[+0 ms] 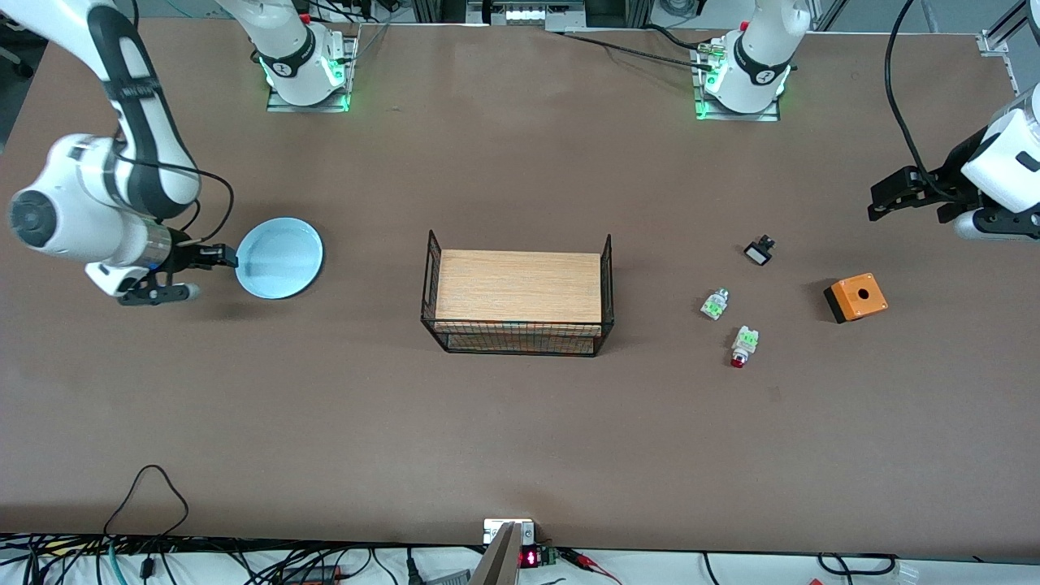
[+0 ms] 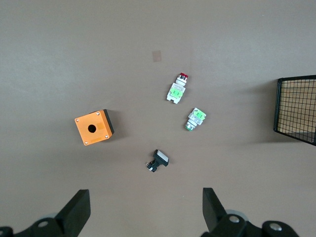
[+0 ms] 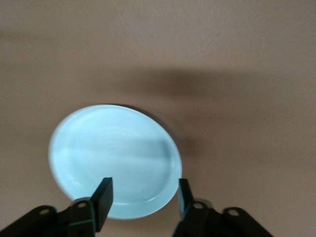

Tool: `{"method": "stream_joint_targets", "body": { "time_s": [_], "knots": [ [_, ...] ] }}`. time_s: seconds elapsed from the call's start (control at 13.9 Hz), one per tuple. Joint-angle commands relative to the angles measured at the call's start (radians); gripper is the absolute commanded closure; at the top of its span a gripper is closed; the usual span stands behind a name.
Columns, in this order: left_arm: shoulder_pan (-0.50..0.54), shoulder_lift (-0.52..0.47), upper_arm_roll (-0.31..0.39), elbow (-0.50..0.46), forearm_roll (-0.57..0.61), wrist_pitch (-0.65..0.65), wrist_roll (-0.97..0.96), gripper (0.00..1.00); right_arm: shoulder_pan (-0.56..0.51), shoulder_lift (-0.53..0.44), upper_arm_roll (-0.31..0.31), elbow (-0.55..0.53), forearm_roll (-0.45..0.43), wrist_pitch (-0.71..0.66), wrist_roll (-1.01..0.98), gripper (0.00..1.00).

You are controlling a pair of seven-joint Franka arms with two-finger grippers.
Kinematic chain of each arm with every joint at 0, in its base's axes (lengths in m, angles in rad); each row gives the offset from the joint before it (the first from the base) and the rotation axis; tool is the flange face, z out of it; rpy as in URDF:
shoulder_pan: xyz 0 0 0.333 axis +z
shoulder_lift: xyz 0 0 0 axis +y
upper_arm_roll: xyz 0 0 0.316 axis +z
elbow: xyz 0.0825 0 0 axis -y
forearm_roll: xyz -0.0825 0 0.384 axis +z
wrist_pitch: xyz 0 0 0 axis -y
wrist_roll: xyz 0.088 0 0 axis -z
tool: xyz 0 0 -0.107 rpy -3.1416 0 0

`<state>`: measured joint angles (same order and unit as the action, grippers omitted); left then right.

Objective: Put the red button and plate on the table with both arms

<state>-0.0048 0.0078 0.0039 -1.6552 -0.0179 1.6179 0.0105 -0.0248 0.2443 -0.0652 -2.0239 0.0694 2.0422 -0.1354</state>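
The pale blue plate [image 1: 279, 257] lies flat on the brown table [image 1: 520, 422] toward the right arm's end. My right gripper [image 1: 226, 257] is open at the plate's rim; in the right wrist view its fingers [image 3: 103, 196] stand apart over the plate's edge [image 3: 113, 153], holding nothing. The red button [image 1: 742, 347] lies on its side on the table toward the left arm's end, and shows in the left wrist view [image 2: 177, 90]. My left gripper [image 1: 881, 201] is wide open and empty [image 2: 145, 212], up over the table beside the small parts.
A wood-bottomed black wire basket [image 1: 517, 296] stands mid-table. A green-white piece without a red cap [image 1: 714, 304], a black-and-white button [image 1: 759, 250] and an orange box with a hole [image 1: 855, 297] lie near the red button. Cables run along the near table edge.
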Motion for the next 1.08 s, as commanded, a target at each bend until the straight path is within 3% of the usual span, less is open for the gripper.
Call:
{"method": "stream_joint_targets", "body": {
  "time_s": [0.0, 0.22, 0.43, 0.72, 1.01],
  "knots": [
    [-0.007, -0.025, 0.011, -0.021, -0.016, 0.017, -0.006, 0.00, 0.066, -0.007, 0.001, 0.189, 0.007, -0.192, 0.204, 0.00],
    [-0.015, -0.037, 0.013, -0.021, -0.016, 0.019, -0.027, 0.00, 0.112, -0.007, 0.001, 0.353, 0.006, -0.347, 0.353, 0.00],
    [-0.015, -0.061, 0.011, -0.050, -0.016, 0.023, -0.026, 0.00, 0.111, -0.011, -0.004, 0.479, -0.011, -0.425, 0.346, 0.00],
    [-0.017, -0.075, 0.010, -0.066, -0.016, 0.034, -0.015, 0.00, 0.109, -0.080, -0.059, 0.527, -0.074, -0.435, 0.291, 0.00],
    [-0.017, -0.074, 0.002, -0.061, 0.016, 0.031, -0.015, 0.00, 0.097, -0.120, -0.079, 0.528, -0.074, -0.473, 0.193, 0.00]
  ]
}}
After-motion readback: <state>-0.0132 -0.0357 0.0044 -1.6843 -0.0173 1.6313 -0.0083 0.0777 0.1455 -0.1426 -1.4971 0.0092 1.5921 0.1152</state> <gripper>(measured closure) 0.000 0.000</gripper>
